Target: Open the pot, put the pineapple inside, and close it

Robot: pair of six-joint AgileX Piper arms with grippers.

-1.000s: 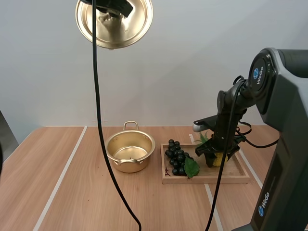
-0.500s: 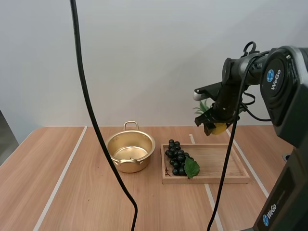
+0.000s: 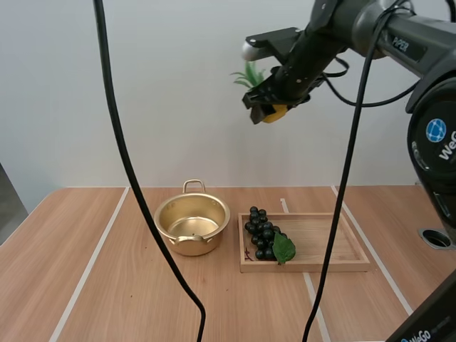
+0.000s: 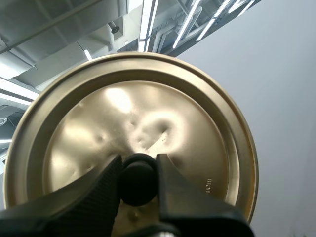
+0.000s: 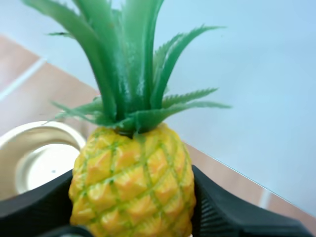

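Right gripper (image 3: 271, 105), clenched on the yellow leafy-topped pineapple (image 3: 275, 114), hangs upper right of centre. The open golden metal pot (image 3: 191, 246) sits well below, to its left. Left gripper (image 4: 138, 170) pinches the round golden lid (image 4: 187, 128) by its knob.

One gold pot (image 3: 192, 224), one gold lid (image 4: 190, 121), one pineapple (image 5: 133, 185), one bunch of dark grapes (image 3: 261, 231), one green leaf (image 3: 283, 248) and one wooden tray (image 3: 335, 246) are counted.

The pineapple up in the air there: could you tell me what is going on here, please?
The right gripper holds the pineapple high over the table. The left gripper grips the lid by its knob, up off the pot. The pot stands open and empty on the table, beside the tray with the grapes. The pineapple is not yet in the pot.
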